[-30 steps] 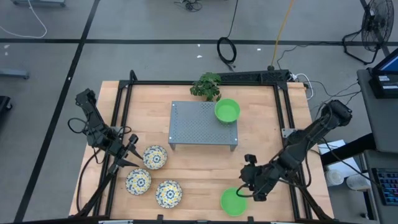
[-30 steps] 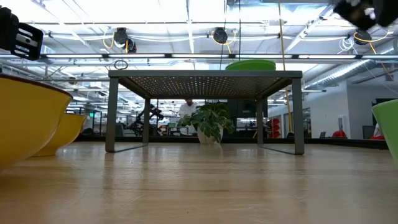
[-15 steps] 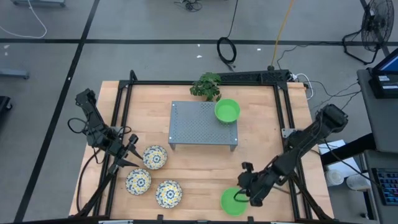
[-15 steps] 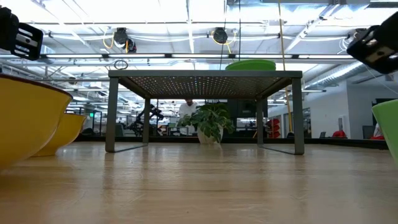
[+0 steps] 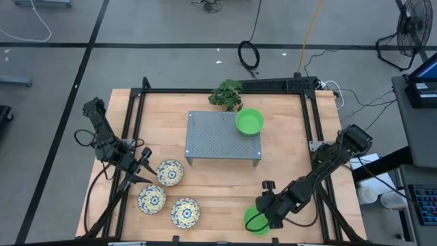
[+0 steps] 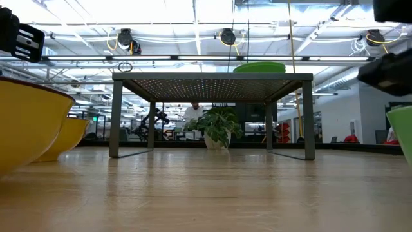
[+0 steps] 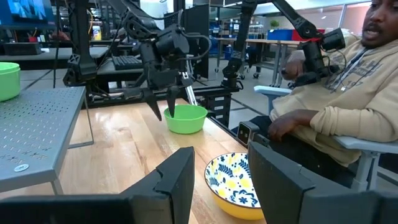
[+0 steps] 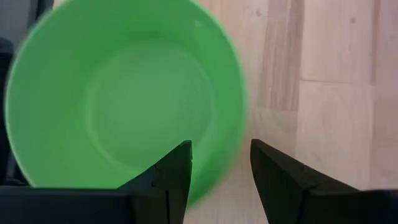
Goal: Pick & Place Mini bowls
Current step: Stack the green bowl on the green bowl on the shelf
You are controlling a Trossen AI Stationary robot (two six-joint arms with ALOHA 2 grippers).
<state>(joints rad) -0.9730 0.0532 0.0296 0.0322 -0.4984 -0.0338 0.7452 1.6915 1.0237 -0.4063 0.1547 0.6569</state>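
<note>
Right gripper (image 5: 262,217) | fingers apart over green bowl (image 5: 253,223) rim

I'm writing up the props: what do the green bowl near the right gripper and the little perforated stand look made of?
Green bowl: likely plastic, going by its uniform bright colour and smooth, softly glossy inside. Perforated stand: probably sheet metal with a matte grey finish, judging by its regular punched holes and thin legs.

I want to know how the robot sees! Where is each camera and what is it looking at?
High view: above, looking down on the table and both arms.
Low view: at tabletop height, facing the metal shelf.
Left wrist view: past the left tool, toward a flowery bowl.
Right wrist view: right tool over the green bowl.
That green bowl appears in the high view too.
</note>
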